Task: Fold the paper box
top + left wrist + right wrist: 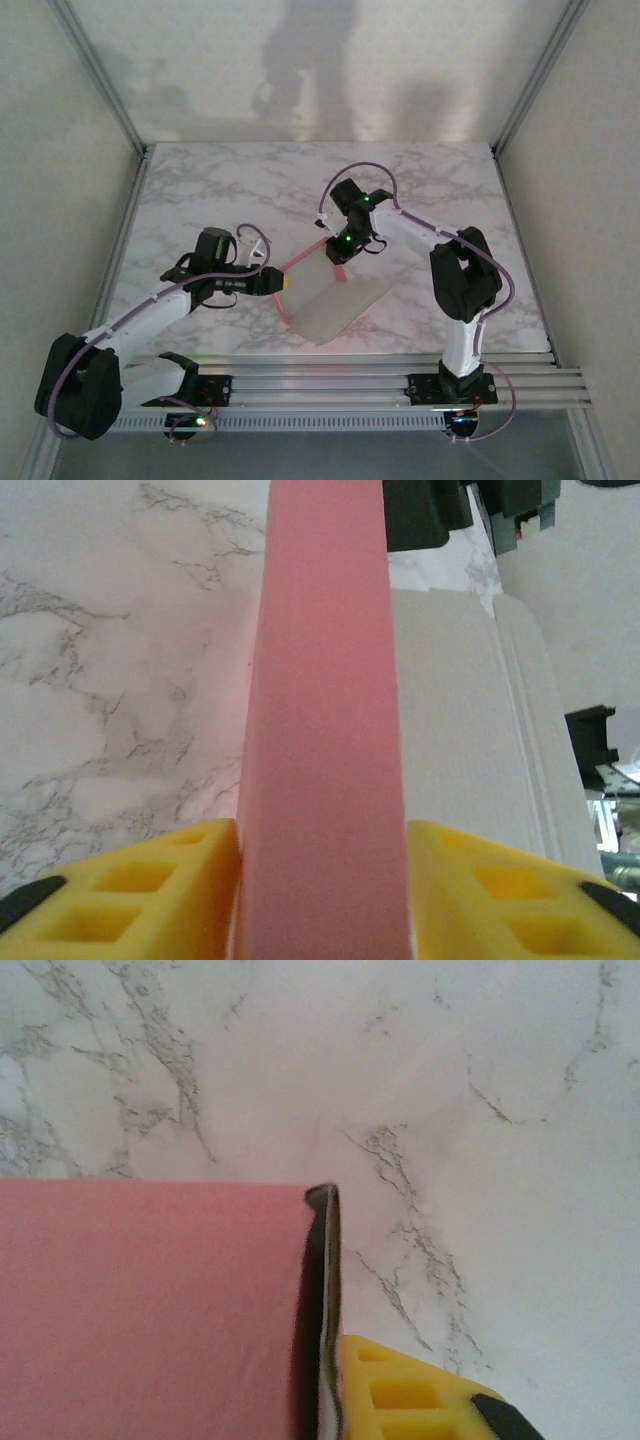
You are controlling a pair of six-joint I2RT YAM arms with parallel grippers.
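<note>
The paper box point(338, 303) lies on the marble table between the arms, white face up, with pink showing along its left and far edges. My left gripper point(281, 282) is at the box's left end. In the left wrist view a raised pink panel point(325, 710) fills the gap between the two yellow fingers point(150, 890) and touches both; the white face point(460, 730) lies to its right. My right gripper point(340, 262) is at the box's far edge. There one yellow finger point(420, 1395) presses a thin folded edge point(328, 1290); the pink panel point(150, 1310) hides the other finger.
The marble table point(200, 190) has white walls on three sides and metal frame posts point(100, 75) at the back corners. An aluminium rail point(350, 385) carrying both arm bases runs along the near edge. The right arm's elbow point(462, 275) stands to the right of the box.
</note>
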